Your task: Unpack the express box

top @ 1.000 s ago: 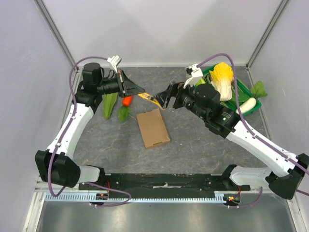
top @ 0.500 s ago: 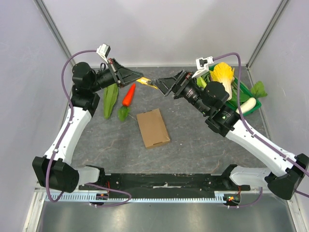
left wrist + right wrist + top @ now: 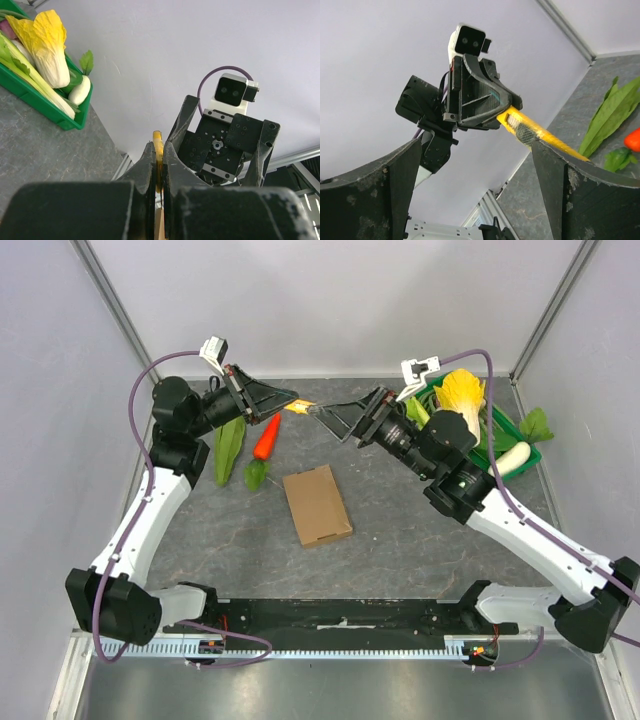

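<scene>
- Left gripper (image 3: 288, 403) clamps a slim yellow knife-like tool (image 3: 299, 407), raised off the table.
- Right gripper (image 3: 335, 423) gapes wide at the tool's free end.
- Flat brown cardboard express box (image 3: 318, 504) lies closed on the grey table (image 3: 400, 530).

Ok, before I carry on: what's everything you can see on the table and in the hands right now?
express box: one, brown cardboard, flat and closed, at the middle of the table
yellow tool: one, yellow, held above the far side of the table
carrot: one, orange with a green top, far-left of the box
leaf: one, green, left of the carrot
crate: one, green, in the far right corner
cabbage: one, yellow-white, in the crate
radish: one, white, at the crate's near edge
left hand: black, shut on the yellow tool
right hand: black, open, facing the left hand
</scene>
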`<state>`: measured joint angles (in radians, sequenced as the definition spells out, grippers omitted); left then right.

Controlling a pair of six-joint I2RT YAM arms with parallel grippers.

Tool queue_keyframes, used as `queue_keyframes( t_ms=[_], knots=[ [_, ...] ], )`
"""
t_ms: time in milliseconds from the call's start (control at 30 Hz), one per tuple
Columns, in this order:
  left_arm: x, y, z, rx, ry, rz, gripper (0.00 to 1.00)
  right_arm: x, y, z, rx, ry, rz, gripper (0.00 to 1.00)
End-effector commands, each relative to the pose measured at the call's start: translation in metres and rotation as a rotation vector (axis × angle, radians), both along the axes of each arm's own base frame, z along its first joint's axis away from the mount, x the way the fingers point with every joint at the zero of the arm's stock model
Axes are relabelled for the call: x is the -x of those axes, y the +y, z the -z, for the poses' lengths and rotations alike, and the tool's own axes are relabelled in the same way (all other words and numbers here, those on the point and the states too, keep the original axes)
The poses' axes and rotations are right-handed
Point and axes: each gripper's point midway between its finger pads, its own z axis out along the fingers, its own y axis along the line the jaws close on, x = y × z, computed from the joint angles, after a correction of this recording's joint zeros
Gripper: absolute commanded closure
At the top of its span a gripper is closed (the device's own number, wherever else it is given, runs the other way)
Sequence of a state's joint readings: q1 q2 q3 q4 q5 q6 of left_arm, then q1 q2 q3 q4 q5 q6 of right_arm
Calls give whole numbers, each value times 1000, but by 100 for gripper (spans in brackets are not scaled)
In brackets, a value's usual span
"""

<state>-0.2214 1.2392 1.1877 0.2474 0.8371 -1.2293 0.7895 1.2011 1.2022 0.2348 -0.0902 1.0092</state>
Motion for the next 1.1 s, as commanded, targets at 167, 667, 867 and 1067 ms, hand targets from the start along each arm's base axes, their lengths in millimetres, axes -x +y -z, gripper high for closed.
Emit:
queue_keyframes(
  t_ms=[167,667,867,1067],
  knots=[
    [22,3,-27,2,-92,10,98,-11,-57,-15,69,-73,276,2],
    [33,0,-59,113,-114,52,98,6,-12,-11,21,-131,36,4],
    [31,-4,-53,171,-130,34,98,20,-9,-37,-134,-197,-40,6],
    [34,-7,-52,227,-170,10,98,23,1,-40,-164,-176,-101,19]
  ],
)
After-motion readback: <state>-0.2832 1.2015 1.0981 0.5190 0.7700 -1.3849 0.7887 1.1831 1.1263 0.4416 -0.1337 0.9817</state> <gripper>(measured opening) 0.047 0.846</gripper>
